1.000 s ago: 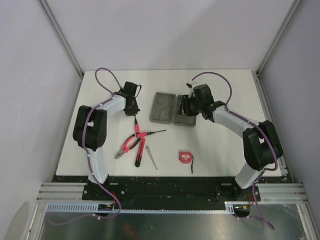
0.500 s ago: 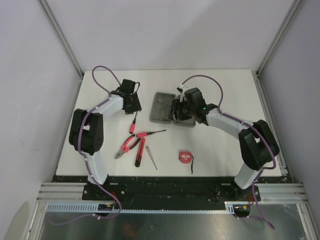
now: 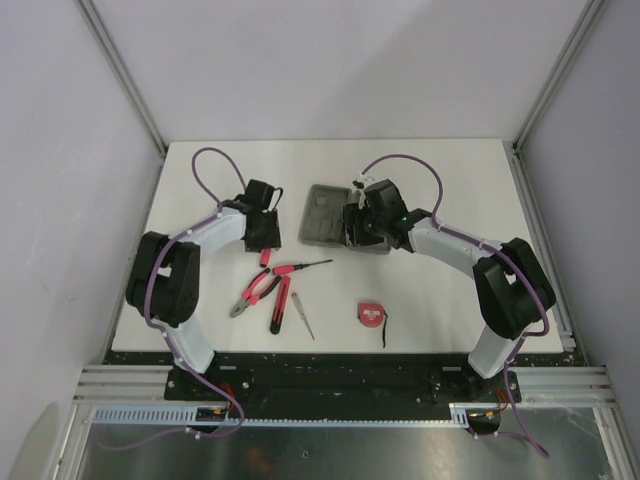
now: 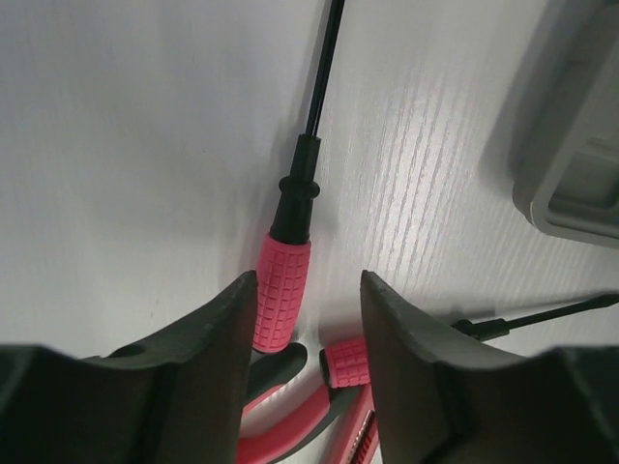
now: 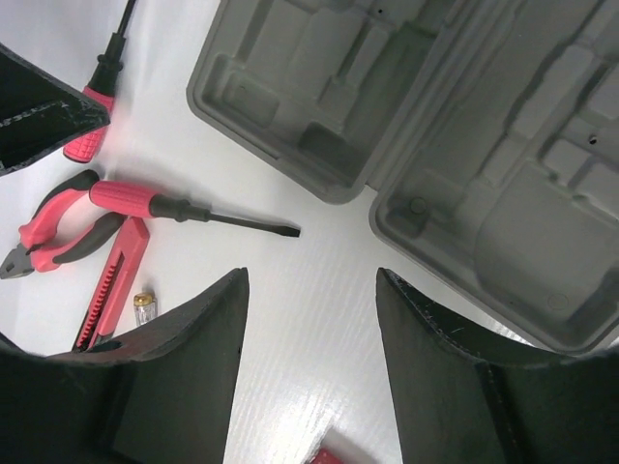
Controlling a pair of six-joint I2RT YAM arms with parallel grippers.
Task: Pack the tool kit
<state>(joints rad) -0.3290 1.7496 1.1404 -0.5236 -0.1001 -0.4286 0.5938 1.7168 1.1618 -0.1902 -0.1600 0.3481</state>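
Bright, even light; soft shadows

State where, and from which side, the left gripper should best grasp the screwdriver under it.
Probably the red ribbed handle, from straight above, jaws across its width: the screwdriver lies flat, and the handle is thicker and grippier than the thin black shaft.

Overhead view looks down from behind — close wrist views share the screwdriver (image 4: 282, 290) and case (image 5: 290, 77)

White table (image 3: 450, 190) – pale lilac walls (image 3: 340, 60), metal frame posts (image 3: 120, 70), even light.
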